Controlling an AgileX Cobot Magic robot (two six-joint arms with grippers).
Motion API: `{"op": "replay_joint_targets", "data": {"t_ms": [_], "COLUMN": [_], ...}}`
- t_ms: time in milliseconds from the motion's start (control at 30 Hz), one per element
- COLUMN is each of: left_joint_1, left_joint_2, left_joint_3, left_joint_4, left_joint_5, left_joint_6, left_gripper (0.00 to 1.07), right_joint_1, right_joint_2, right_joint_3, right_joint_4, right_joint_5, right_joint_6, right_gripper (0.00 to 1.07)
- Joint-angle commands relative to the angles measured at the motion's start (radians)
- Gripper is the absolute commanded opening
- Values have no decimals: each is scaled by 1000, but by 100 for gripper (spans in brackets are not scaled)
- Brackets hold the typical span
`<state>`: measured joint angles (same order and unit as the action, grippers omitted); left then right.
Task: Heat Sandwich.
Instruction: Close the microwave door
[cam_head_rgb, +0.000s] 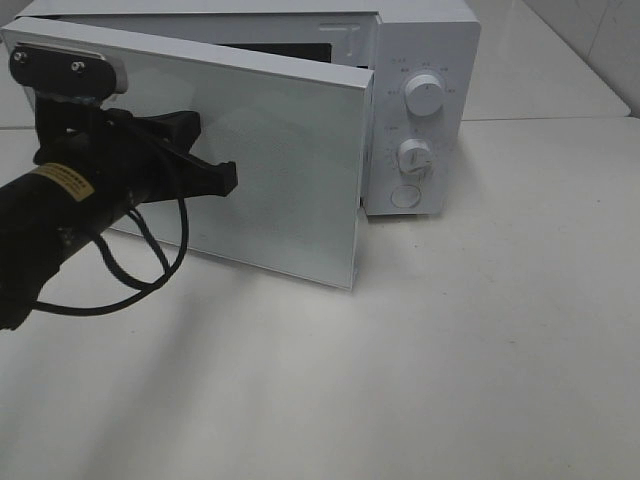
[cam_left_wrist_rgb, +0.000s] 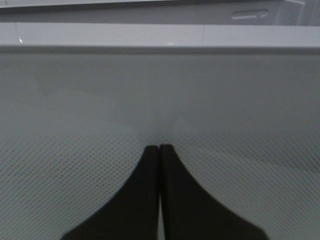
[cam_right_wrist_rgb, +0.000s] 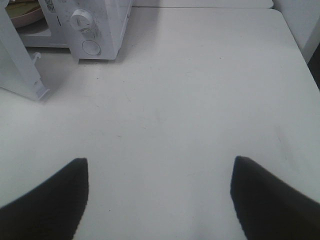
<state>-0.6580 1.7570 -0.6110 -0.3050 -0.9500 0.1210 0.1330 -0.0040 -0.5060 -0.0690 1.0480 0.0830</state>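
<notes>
Fingers (cam_left_wrist_rgb: 145, 200) of the left gripper (cam_left_wrist_rgb: 159, 147) pressed together, holding nothing, tips at the dotted outer face of the door (cam_head_rgb: 290, 170), touching or just off it, cannot tell which; sandwich (cam_right_wrist_rgb: 21, 7) only glimpsed in the right wrist view, pale yellowish, lying on the pink plate (cam_right_wrist_rgb: 27, 21) inside the microwave (cam_head_rgb: 430, 40) cavity, so loading looks done; step in hand judged to be shutting the door, which stands ajar, free edge swung out over the bench (cam_head_rgb: 470, 360); to do it well, push square to the panel, work the contact toward the free edge rather than the hinge side where leverage is poor, go steady so the closed tips don't skate on the smooth face, and carry through until the door seats flush beside the control panel; watch that the oven doesn't slide back on the bench; right gripper (cam_right_wrist_rgb: 160, 161) spread wide and empty over bare bench, well apart from the door, handy for the timer knob (cam_head_rgb: 413, 157) afterwards.
</notes>
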Motion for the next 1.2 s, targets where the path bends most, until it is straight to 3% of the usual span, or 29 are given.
{"op": "replay_joint_targets", "data": {"t_ms": [33,300,1200], "left_joint_1": [-17,-45,-41], "left_joint_2": [16,89,265], "left_joint_3": [-37,-165,-454], "left_joint_4": [-28,-93,-155], "left_joint_5": [-9,22,94], "left_joint_6": [20,77,83], "left_gripper": [0,0,0], "right_joint_1": [-6,-6,-6], "right_joint_2": [-26,-26,-26], "right_joint_3": [1,1,1], "right_joint_4": [2,2,2], "right_joint_5": [-11,-11,-11], "right_joint_6": [0,0,0], "right_gripper": [75,75,75]}}
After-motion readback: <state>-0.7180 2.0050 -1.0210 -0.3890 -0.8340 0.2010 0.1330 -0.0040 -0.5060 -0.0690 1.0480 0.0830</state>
